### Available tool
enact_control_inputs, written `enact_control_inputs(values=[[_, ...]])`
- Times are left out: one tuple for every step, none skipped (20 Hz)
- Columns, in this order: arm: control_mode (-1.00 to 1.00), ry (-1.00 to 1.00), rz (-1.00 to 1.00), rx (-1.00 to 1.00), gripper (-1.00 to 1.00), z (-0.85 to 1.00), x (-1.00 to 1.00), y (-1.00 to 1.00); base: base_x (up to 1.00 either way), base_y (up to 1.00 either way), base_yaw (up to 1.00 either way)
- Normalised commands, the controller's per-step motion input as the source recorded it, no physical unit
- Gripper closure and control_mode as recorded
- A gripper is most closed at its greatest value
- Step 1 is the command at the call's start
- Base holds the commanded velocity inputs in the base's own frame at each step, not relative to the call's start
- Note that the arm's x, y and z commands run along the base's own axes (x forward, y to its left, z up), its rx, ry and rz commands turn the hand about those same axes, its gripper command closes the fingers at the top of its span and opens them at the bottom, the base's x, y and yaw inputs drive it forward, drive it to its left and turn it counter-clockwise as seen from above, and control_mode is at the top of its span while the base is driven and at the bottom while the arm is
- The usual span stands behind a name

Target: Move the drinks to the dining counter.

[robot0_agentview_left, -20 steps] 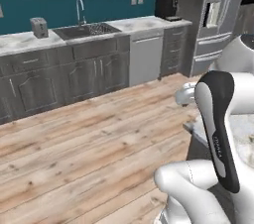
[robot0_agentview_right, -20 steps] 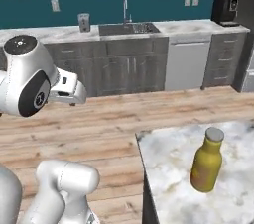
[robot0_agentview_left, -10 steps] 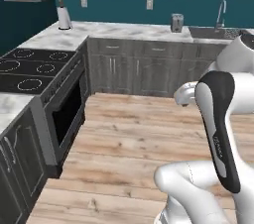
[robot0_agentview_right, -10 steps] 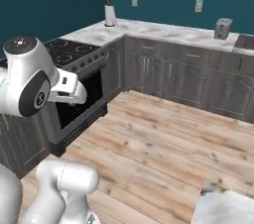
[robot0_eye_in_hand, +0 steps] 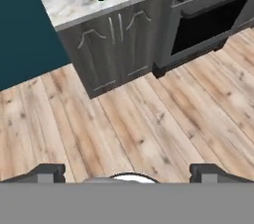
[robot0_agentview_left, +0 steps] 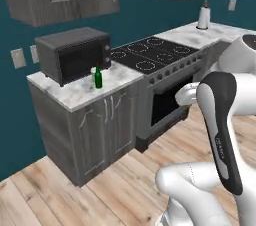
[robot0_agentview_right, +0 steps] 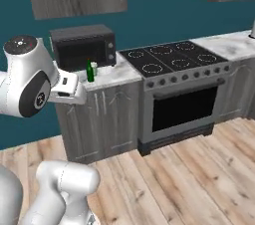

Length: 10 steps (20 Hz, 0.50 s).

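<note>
Gripper: gripper spread wide and holding nothing; its two dark fingertips stand far apart at the bottom of the hand view, over bare wood floor.
Bottle: small green bottle stands upright on the marble worktop, just in front of the black microwave; a small white cup sits close beside it, partly hidden.
Surroundings: stove stands right beside the worktop cabinet; teal wall behind.
Distance: hand is well apart from the bottle, with open floor between.
Progress: this bottle is not yet fetched; by these pictures I cannot tell where the other drinks stand.
Left to do: likely approach the worktop, grasp the bottle, carry it to the dining counter.
</note>
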Motion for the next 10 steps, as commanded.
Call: enact_control_inputs(values=[[1.0,0.0,0.0,0.0,-1.0,0.0,0.0,0.0,0.04,0.0,1.0],[1.0,0.0,0.0,0.0,-1.0,0.0,0.0,0.0,0.03,0.0,1.0],[1.0,0.0,0.0,0.0,-1.0,0.0,0.0,0.0,0.0,0.0,1.0],[1.0,0.0,0.0,0.0,-1.0,0.0,0.0,0.0,0.0,0.0,1.0],[1.0,0.0,0.0,0.0,-1.0,0.0,0.0,0.0,0.03,0.0,1.0],[1.0,0.0,0.0,0.0,-1.0,0.0,0.0,0.0,0.41,-0.21,0.89],[1.0,0.0,0.0,0.0,-1.0,0.0,0.0,0.0,0.55,-0.59,0.69],[1.0,0.0,0.0,0.0,-1.0,0.0,0.0,0.0,0.7,-1.0,0.42],[1.0,0.0,0.0,0.0,-1.0,0.0,0.0,0.0,0.62,-1.0,0.19],[1.0,0.0,0.0,0.0,-1.0,0.0,0.0,0.0,0.43,-1.0,0.09]])
